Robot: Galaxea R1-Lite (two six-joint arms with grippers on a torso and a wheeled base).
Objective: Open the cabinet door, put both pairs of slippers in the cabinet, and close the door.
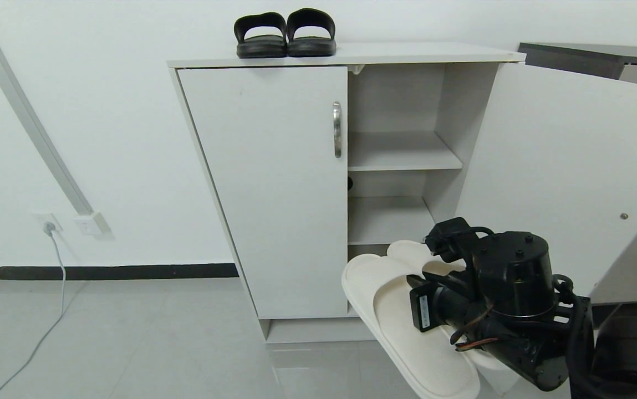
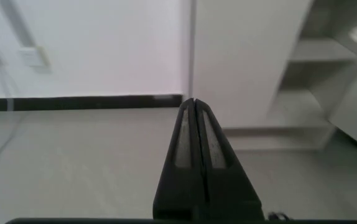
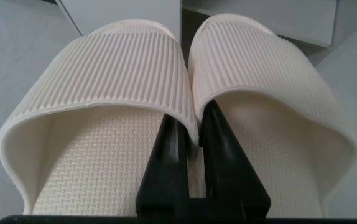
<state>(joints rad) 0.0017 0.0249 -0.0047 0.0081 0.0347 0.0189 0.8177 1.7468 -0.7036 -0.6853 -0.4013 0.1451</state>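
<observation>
Lower right, the right end effector (image 3: 191,134) clamps the cream ribbed foam slippers (image 1: 434,360) before the open white wooden cabinet (image 1: 263,188), black rubber slippers (image 1: 285,34) sit atop it, upper centre, and the left end effector (image 2: 194,109) is closed, empty.

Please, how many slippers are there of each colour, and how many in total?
Black slippers, on top of the cabinet: 2
Cream slippers, clamped in the right gripper: 2
Total: 4 slippers
</observation>
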